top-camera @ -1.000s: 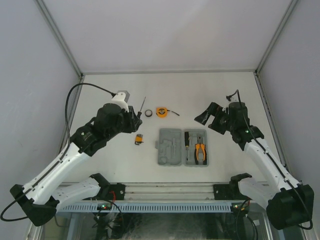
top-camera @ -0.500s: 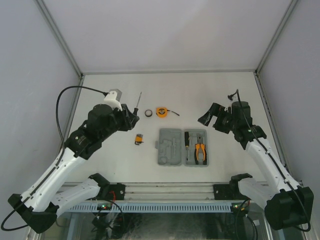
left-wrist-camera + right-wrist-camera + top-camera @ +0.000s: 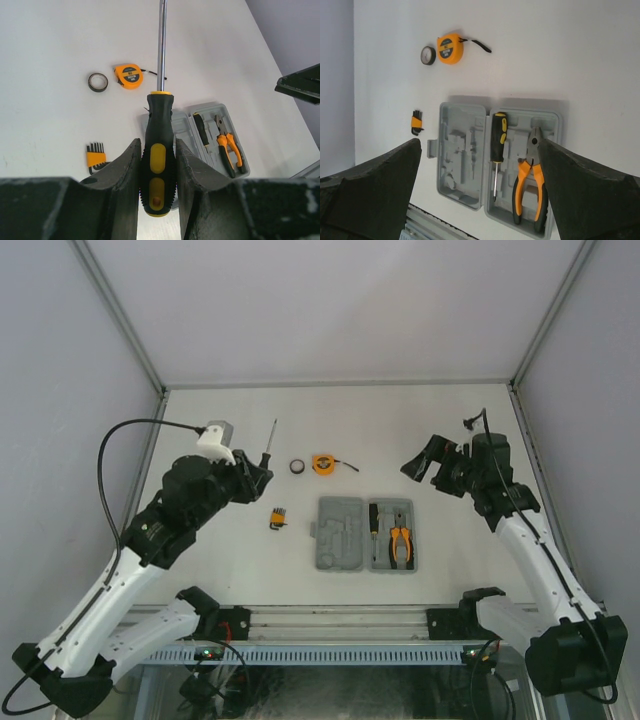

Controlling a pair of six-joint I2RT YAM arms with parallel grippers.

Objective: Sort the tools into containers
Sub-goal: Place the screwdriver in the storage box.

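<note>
Held screwdriver (image 3: 158,150): ribbed black handle with yellow oval inlays and a bright, round steel shaft pointing toward the far side. I see the left fingers (image 3: 125,175), dark and matte, pinching the handle from both sides, over the left part of the smooth white desk (image 3: 545,60).

Tool case (image 3: 462,145): flat grey moulded plastic, lying open in two hinged halves near the front edge. Its left half shows bare tool-shaped recesses. The right half holds the second screwdriver (image 3: 498,135) and the orange-handled pliers (image 3: 529,185), side by side.

On the desk, apart from the case:
- orange hex-key set (image 3: 416,122)
- black ring (image 3: 428,55), just beside the round orange tape measure (image 3: 451,48)

Right fingers (image 3: 375,185): spread wide, gripping nothing, above the desk right of the case.
</note>
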